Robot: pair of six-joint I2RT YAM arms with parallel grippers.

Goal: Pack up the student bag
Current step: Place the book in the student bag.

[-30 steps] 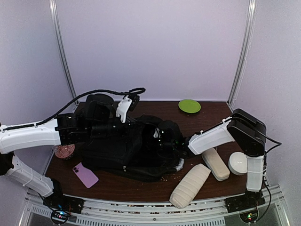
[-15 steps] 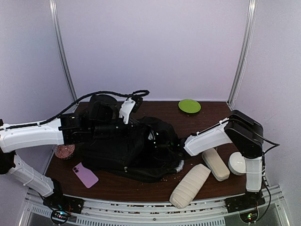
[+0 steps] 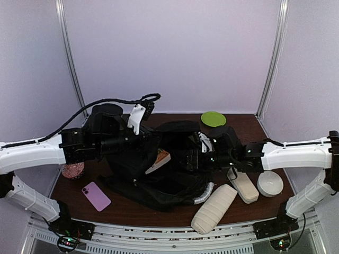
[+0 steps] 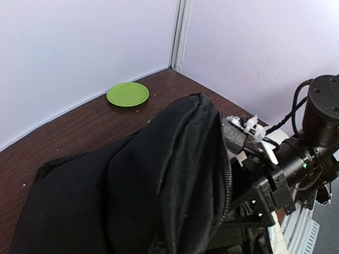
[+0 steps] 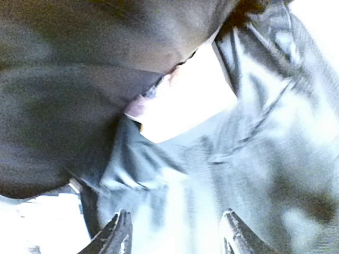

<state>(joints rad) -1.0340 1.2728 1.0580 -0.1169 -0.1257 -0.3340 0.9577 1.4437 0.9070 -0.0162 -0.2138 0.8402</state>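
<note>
The right arm (image 3: 288,153) has swung right down! A second ago its elbow stood high by the right edge of the bench (image 3: 132,210). Now it lies stretched low toward the middle, and its jaws, clenched before, have sprung apart. The student bag (image 3: 143,159) sits mid-bench and has changed shape: its top is hauled up and the mouth gapes where it was slumped. The left arm (image 3: 32,153) has barely shifted, its jaws clenched on the bag's upper edge and holding it up.

From above you get what looks like a book (image 3: 159,160) inside the mouth and the silvery rim (image 3: 204,191) curling toward the near edge; neither wrist view catches the rim. The left wrist view gives the zipper (image 4: 228,180) running down the raised flap, with the green plate (image 4: 127,94) by the far right corner. The right wrist view is a blur of dark fabric with the book showing bright between the folds, its two fingertips (image 5: 121,233) standing apart. A purple phone (image 3: 96,196) lies toward the near left corner, and two beige cases (image 3: 214,208) lie toward the near right.
</note>
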